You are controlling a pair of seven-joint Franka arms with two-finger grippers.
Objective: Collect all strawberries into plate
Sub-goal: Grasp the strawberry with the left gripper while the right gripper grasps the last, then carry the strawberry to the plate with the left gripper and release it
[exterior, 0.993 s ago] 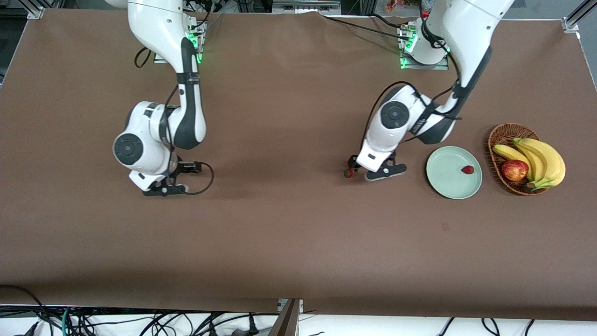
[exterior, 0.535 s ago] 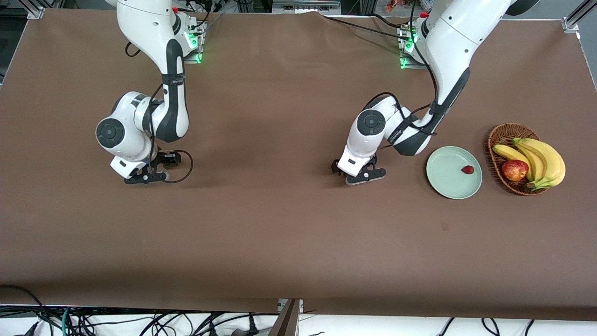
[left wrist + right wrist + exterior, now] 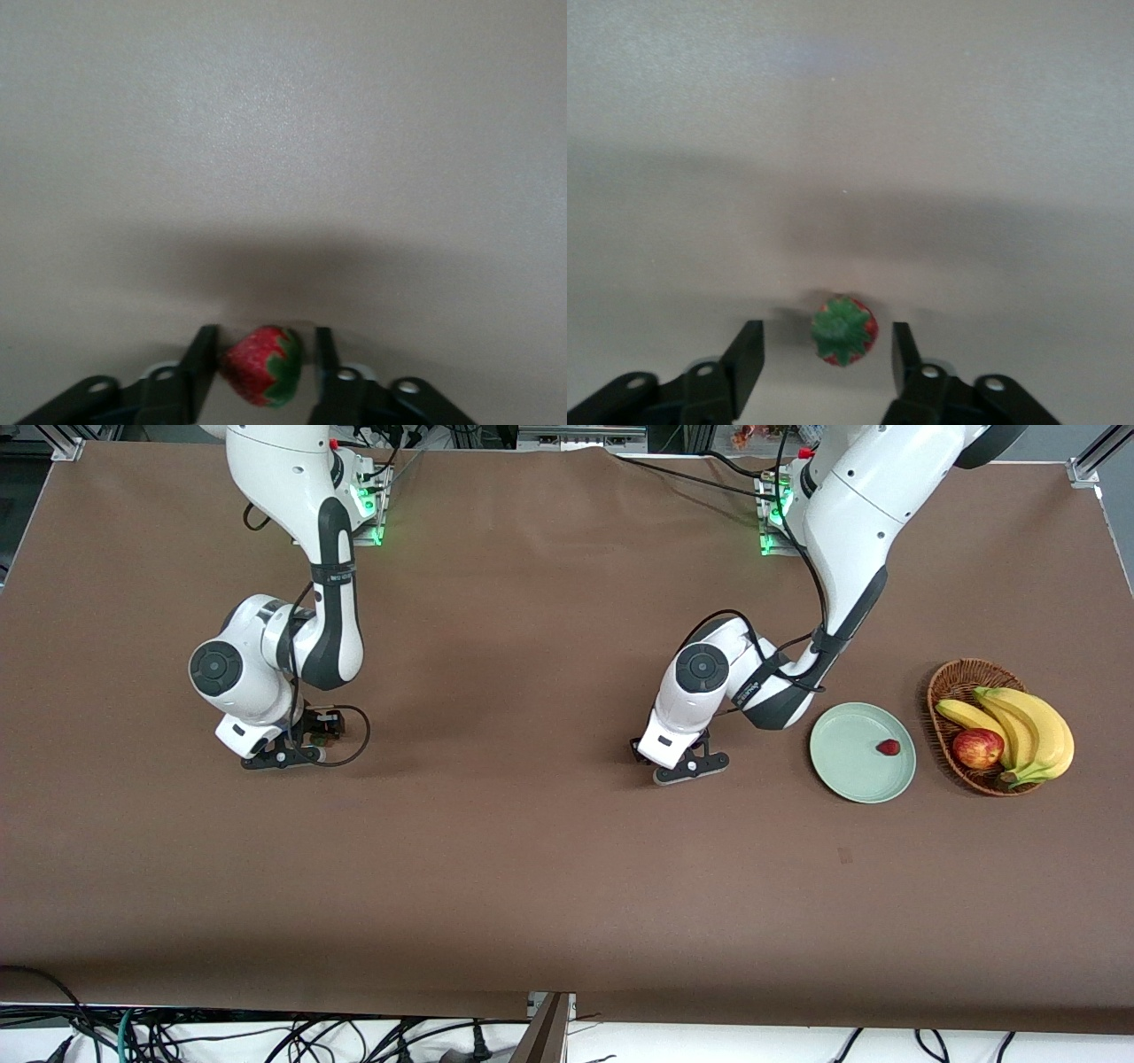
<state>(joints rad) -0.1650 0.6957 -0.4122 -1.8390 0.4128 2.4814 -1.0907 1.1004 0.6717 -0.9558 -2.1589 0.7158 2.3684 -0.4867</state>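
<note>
Strawberries, three. One [image 3: 889, 747] lies on the plate [image 3: 850, 766], on the side toward the basket. A second [image 3: 262, 365] sits between the fingers of the left gripper [image 3: 261, 367], which are still closing in on its sides; whether it rests on the table cannot be told. It is hidden in the front view, where that gripper [image 3: 680, 764] is low over the table, beside the plate toward the right arm's end. A third [image 3: 844, 330], leafy top up, stands on the table between the spread fingers of the right gripper [image 3: 827, 354], touching neither; that gripper [image 3: 283, 751] is low near the right arm's end of the table.

Plate: pale mint green, round, shallow, just beside the basket and apart from it.

Basket [image 3: 955, 676]: brown wicker, at the left arm's end, holding bananas [image 3: 1028, 728] and a red-yellow apple [image 3: 977, 747].

Table [image 3: 549, 868]: covered edge to edge in plain brown matte sheet, faintly creased. Arm bases, lit green, stand along its upper edge in the front view. Loose black cables [image 3: 266, 1036] hang below the edge nearest the front camera.
</note>
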